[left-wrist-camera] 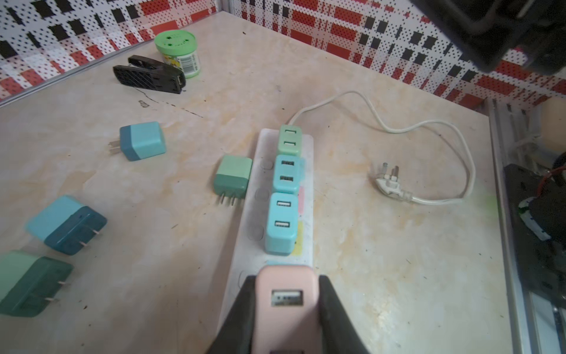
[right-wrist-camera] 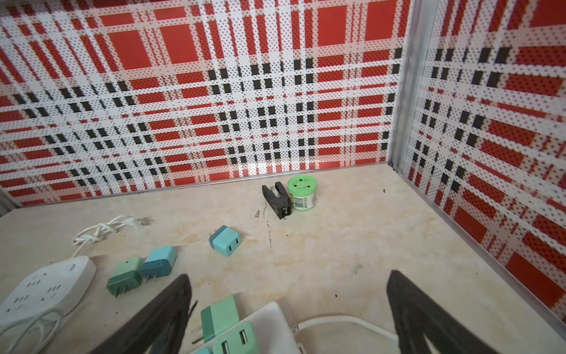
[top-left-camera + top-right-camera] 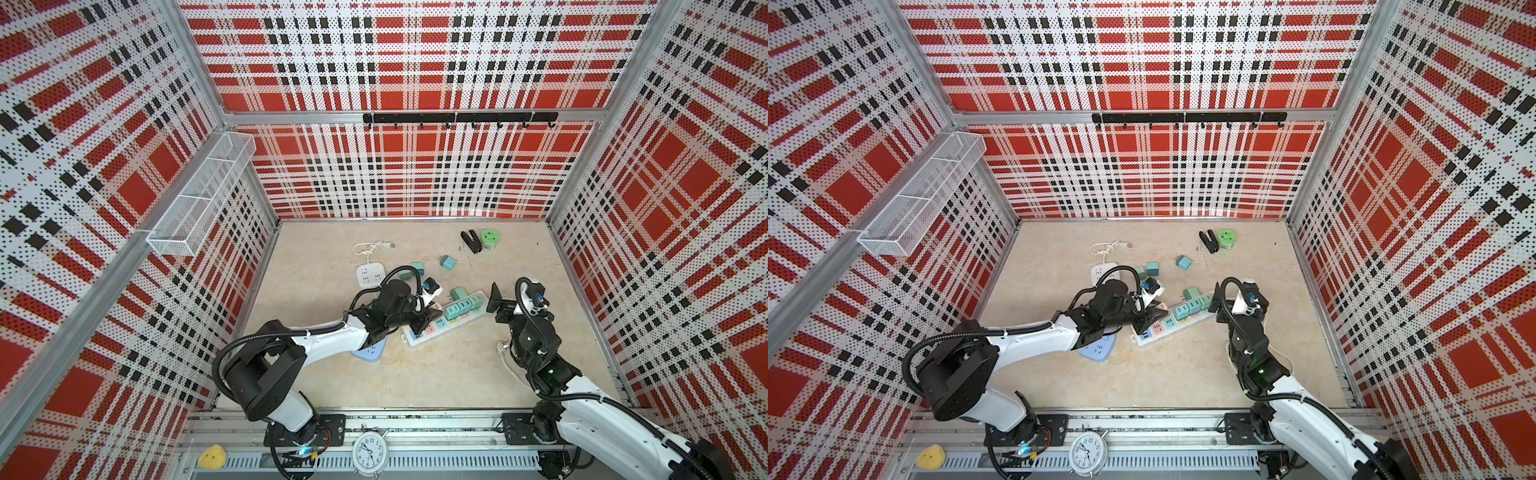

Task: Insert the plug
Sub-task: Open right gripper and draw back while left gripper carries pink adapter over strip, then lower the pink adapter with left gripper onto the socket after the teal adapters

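Note:
A pink plug point(image 1: 286, 294) with a USB port is clamped between my left gripper's point(image 1: 287, 280) black fingers, right over the near end of the white power strip point(image 1: 258, 211). Three plugs sit in the strip in a row: a green one point(image 1: 289, 141) and two light blue ones point(image 1: 286, 173). In both top views the left gripper point(image 3: 430, 311) point(image 3: 1154, 312) hovers at the strip point(image 3: 415, 338). My right gripper point(image 2: 288, 282) stands wide open and holds nothing, above the strip's cord end point(image 2: 272, 318); it also shows in a top view point(image 3: 496, 305).
Loose plugs lie beside the strip: a green one point(image 1: 232, 176), a blue one point(image 1: 142, 141) and two more point(image 1: 66, 223). The strip's cord and wall plug point(image 1: 389, 180) trail off. A square white socket block point(image 3: 370, 274), black clip point(image 3: 470, 241) and green jar point(image 3: 490, 240) stand farther back.

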### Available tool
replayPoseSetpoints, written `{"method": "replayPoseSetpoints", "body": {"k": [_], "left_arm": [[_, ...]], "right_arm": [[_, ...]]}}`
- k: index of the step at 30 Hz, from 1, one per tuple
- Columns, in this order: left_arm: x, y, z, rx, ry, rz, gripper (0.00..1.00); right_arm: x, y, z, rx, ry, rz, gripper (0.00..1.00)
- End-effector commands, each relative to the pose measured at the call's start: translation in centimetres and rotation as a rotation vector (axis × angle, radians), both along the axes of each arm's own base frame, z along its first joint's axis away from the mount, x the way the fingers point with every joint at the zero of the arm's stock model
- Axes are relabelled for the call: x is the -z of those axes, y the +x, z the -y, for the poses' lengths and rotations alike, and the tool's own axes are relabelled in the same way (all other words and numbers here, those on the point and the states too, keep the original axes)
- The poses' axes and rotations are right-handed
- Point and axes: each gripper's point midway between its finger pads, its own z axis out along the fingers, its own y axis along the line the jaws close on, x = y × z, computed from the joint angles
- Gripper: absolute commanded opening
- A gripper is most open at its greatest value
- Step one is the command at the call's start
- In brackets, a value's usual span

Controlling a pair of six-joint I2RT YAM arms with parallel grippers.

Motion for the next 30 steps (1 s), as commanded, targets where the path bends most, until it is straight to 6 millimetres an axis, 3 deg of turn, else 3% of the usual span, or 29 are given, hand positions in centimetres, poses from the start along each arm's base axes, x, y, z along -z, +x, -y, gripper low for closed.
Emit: {"method": "replayPoseSetpoints", "body": {"k": [1, 6, 10, 20, 30], "left_arm": [[-0.2, -0.5, 0.9, 0.036, 0.002, -0.014, 0.0], [1.0, 0.4, 0.9, -0.001, 0.052, -0.035, 0.0], [2.2, 0.9, 1.1, -0.018, 0.089, -0.062, 0.0], [2.8, 1.2, 1.5, 0.006, 0.107, -0.068, 0.0], [3.4, 2.2, 1.7, -0.004, 0.117, -0.088, 0.0]], "right_arm": [[1.7, -0.4, 2.4, 0.107, 0.071, -0.016, 1.0], [4.1, -0.1, 4.3, 0.11, 0.191, -0.042, 1.0], [4.7, 0.0, 5.5, 0.126, 0.218, -0.048, 1.0], [5.6, 1.2, 4.5, 0.09, 0.207, -0.091, 1.0], [5.7, 1.0, 4.5, 0.083, 0.217, -0.091, 1.0]]}}
